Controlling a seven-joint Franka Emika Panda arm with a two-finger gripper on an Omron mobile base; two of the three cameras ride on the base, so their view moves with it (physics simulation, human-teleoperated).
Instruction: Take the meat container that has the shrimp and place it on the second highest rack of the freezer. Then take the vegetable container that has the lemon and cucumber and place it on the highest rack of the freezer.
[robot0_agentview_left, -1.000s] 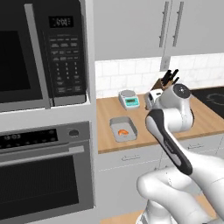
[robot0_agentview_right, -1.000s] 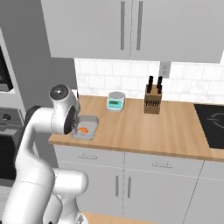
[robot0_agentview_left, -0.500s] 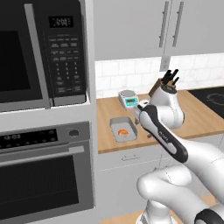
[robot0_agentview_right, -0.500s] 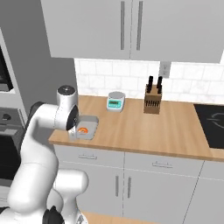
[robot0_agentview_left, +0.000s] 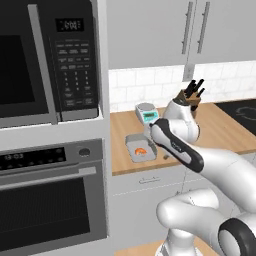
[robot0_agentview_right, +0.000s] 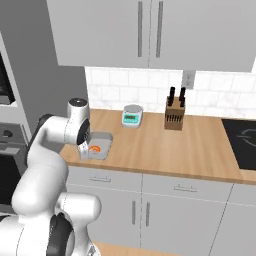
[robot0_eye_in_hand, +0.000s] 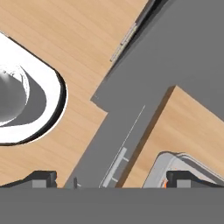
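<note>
Sitting on the wooden surface near its front edge, the grey meat container holds the small orange-pink shrimp — in the right base view the same container lies at the surface's left end, just beside the tall grey cabinet side. In the hand view a corner of the container shows at the lower right, with one dark fingertip over it.

The arm bends forward over the surface, its forearm sloping down toward the container and its wrist hanging just above and beside it. The fingers stand spread wide, holding nothing; the gripper looks down past the surface's front edge to the wooden floor below.

Behind the container sits a small kitchen scale with a green display, and further right a wooden knife block stands against the white tiled wall. Grey upper cabinets hang above. A black cooktop is set into the surface at the far right. To the left a black microwave sits over a built-in oven.

Compared with a second ago, the arm has swung lower and further left — the wrist, then raised near the knife block, has come down next to the container.
</note>
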